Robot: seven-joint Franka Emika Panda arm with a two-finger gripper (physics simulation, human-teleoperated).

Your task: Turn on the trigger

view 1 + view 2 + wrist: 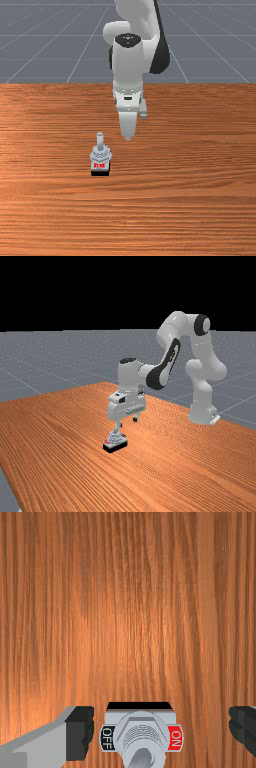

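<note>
Gripper (127,422), fingers (80,732) spread, hangs to the front view's right of the switch (101,156), apparently with a gap between; tabletop (200,200) surrounds the switch, its arm-side edge well apart.

trigger (100,156) on the table (190,215)

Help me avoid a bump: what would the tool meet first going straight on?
Pointing down, likely the table, beside the switch on the front view's right; depth is unclear.
</note>
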